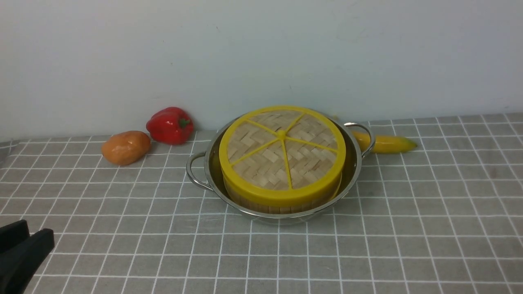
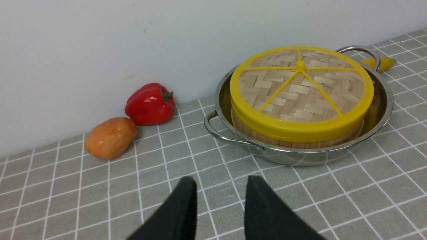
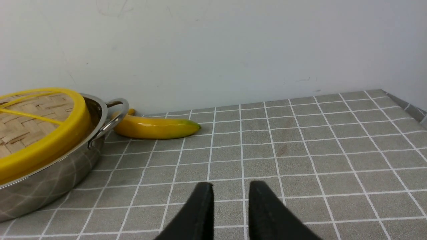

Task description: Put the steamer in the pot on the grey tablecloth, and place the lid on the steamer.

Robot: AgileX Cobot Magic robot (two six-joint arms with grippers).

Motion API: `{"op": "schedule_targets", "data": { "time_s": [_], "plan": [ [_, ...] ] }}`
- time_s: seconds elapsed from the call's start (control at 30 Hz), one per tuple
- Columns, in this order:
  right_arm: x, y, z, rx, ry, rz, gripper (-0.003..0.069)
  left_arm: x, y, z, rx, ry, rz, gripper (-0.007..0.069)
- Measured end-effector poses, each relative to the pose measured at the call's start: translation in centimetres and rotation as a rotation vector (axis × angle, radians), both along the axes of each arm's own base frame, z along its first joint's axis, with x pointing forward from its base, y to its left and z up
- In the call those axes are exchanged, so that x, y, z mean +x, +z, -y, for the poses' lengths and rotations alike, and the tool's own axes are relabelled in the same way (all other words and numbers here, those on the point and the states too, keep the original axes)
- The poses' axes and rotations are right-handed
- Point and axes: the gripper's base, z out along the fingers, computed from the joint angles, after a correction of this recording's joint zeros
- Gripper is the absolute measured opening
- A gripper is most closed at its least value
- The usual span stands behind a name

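On the grey tablecloth [image 1: 408, 228], dead centre of my front view, the job looks basically finished from where I'm sitting. Pot [image 1: 352, 171] is on the cloth, steamer [image 1: 282, 206] is sitting down inside it, and the lid [image 1: 282, 153] is on top of the steamer. As far as I can judge, both steps are done and all that's left is parking the arms.

Looks-wise: the lid's thick yellow rim wraps the top of the steamer, five yellow spokes meet at a little centre knob, woven bamboo between them. Below the rim I only see a thin band of the steamer's upright wooden slats before the shiny pot wall cuts it off. In the front view the lid seems to sit a touch tilted, near edge lower, so I wouldn't swear it's fully seated. Steamer sits a bit toward the near side of the pot, with more gap showing at the left and right.

Left gripper [image 2: 218, 200] is spread, nothing between its jaws, hanging over bare cloth short of the pot. Right gripper [image 3: 230, 206] has a narrower gap, also holding nothing, off to the pot's right over cloth. Neither one is touching anything.
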Motion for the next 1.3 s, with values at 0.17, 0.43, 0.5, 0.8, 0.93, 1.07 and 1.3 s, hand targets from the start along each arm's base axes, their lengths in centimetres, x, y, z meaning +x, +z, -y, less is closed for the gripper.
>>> {"op": "schedule_targets", "data": {
  "time_s": [0.17, 0.43, 0.5, 0.8, 0.93, 1.07, 1.3],
  "plan": [
    [0.0, 0.0, 0.0, 0.0, 0.0, 0.0, 0.0195, 0.0, 0.1, -0.4, 0.017, 0.038, 0.012, 0.021],
    [0.0, 0.0, 0.0, 0.0, 0.0, 0.001, 0.0218, -2.6, 0.9, -2.3, 0.001, 0.287, 0.154, 0.0221],
    [0.0, 0.0, 0.0, 0.001, 0.0, 0.001, 0.0223, -3.5, 1.0, -2.4, -0.004, 0.31, 0.2, 0.0223],
    [0.0, 0.0, 0.0, 0.004, 0.0, 0.001, 0.0239, -3.7, -3.6, -2.2, -0.081, 0.358, 0.218, 0.0234],
    [0.0, 0.0, 0.0, 0.004, 0.0, 0.001, 0.024, -2.2, -8.6, -2.2, -0.109, 0.372, 0.122, 0.0243],
    [0.0, 0.0, 0.0, 0.004, 0.0, 0.001, 0.024, -1.5, -12.1, -2.2, -0.11, 0.372, 0.09, 0.0243],
    [0.0, 0.0, 0.0, 0.004, 0.0, 0.001, 0.024, -1.4, -12.1, -2.2, -0.125, 0.372, 0.121, 0.0243]
  ]
}}
